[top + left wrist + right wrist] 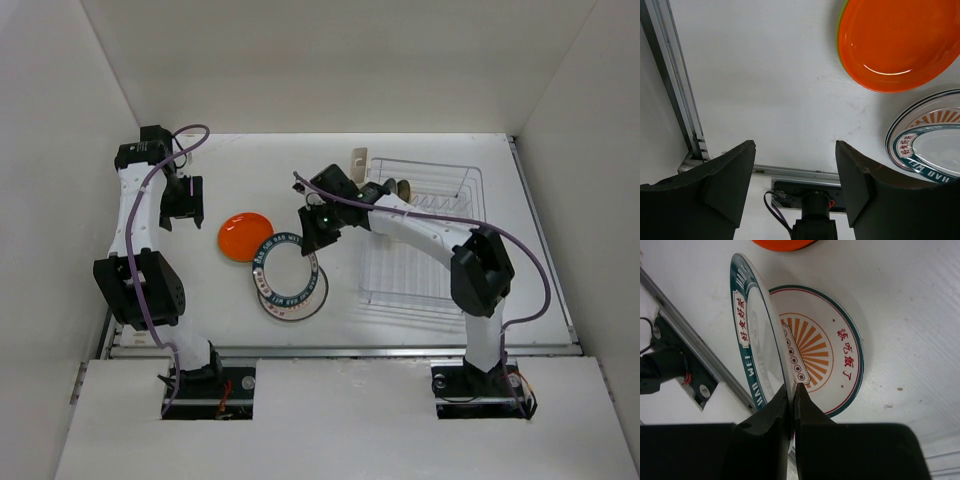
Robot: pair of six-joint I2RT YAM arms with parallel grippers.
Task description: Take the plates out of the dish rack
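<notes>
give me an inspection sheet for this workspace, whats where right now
surface: white table, no spill seen
job's things: orange plate lying flat; sunburst plate flat on table; teal-rimmed plate held on edge over it; remaining plates upright in dish rack
clutter: nothing seen
grippers: left gripper open, empty, over bare table; right gripper shut on teal-rimmed plate's rim
cables: purple cable looped along each arm
surroundings: white walls on three sides; metal rail at near edge

White table (260, 165), wire dish rack (440, 190) on R side, orange plate (246, 236) ctr-L, sunburst plate (830, 340) flat just beside.
</notes>
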